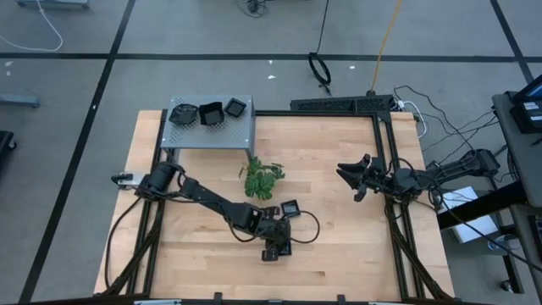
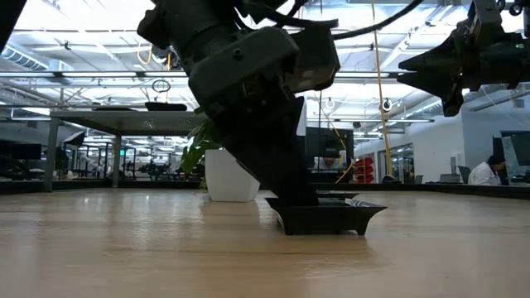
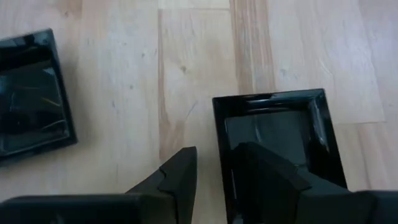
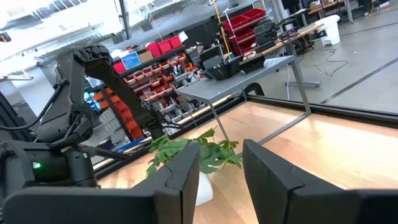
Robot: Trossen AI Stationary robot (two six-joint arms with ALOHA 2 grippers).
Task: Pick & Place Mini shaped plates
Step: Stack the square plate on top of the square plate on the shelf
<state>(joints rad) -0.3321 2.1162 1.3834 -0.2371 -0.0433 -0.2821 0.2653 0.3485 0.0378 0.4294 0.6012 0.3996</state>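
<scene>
Plates (image 1: 209, 113) three on grey box (image 1: 241, 133), two on table (left claw (image 3: 208, 180) astride one (image 3: 278, 134))

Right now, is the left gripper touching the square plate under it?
Touching. In the left wrist view the left gripper straddles the rim of the square plate: one finger inside the dish, one outside. The low view shows the finger going down into the plate.

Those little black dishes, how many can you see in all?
5. Three black dishes sit on the grey perforated box. One lies free on the table. One is at the left claw, its rim between the fingers. Others may be hidden.
</scene>
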